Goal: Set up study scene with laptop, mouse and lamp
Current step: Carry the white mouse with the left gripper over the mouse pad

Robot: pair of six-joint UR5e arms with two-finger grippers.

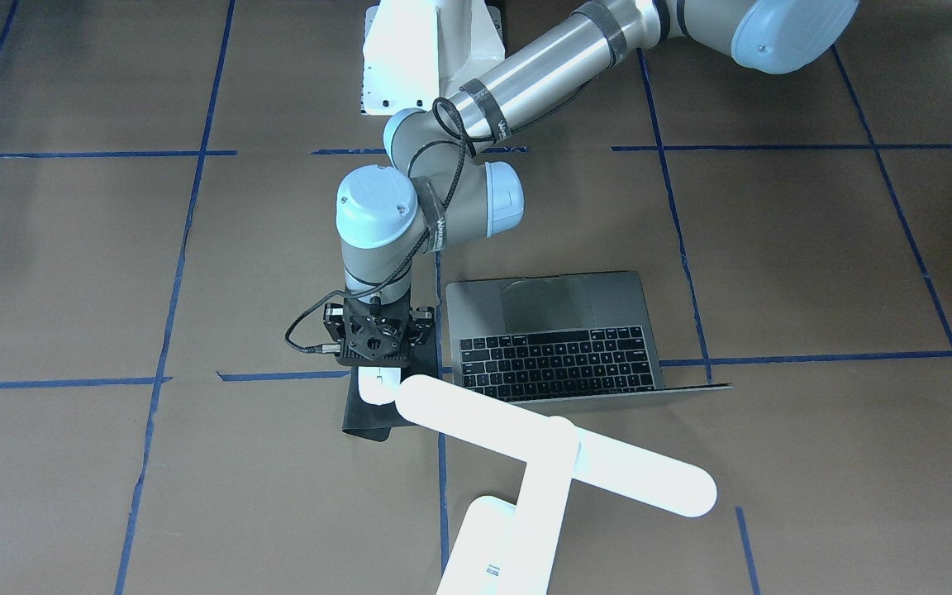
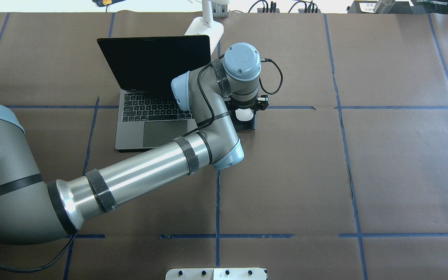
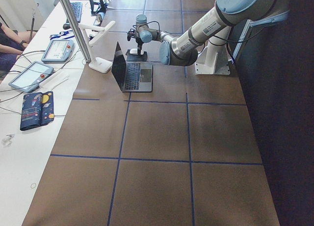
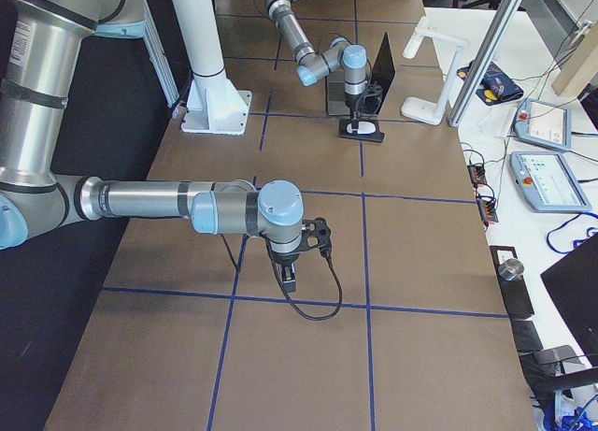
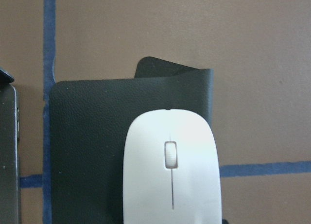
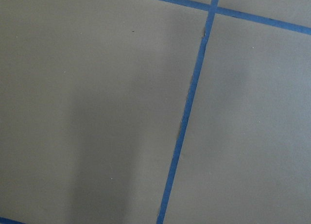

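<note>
The open dark-grey laptop [image 2: 152, 116] stands on the brown table with its black screen up. The white mouse [image 5: 170, 165] lies on a flat black pad [image 5: 87, 136] just beside the laptop [image 1: 554, 330]. My left gripper [image 2: 244, 112] points straight down right over the mouse [image 2: 244, 115]; I cannot tell whether it is open or shut. The white T-shaped lamp [image 1: 554, 450] stands behind the laptop, its head beyond the pad's far edge. My right gripper [image 4: 290, 274] hangs low over bare table, far from these things; I cannot tell its state.
The white arm pedestal [image 1: 410, 58] stands at the robot's side of the table. Blue tape lines cross the brown surface. A side bench with tablets [image 4: 542, 179] and cables runs along the table's far edge.
</note>
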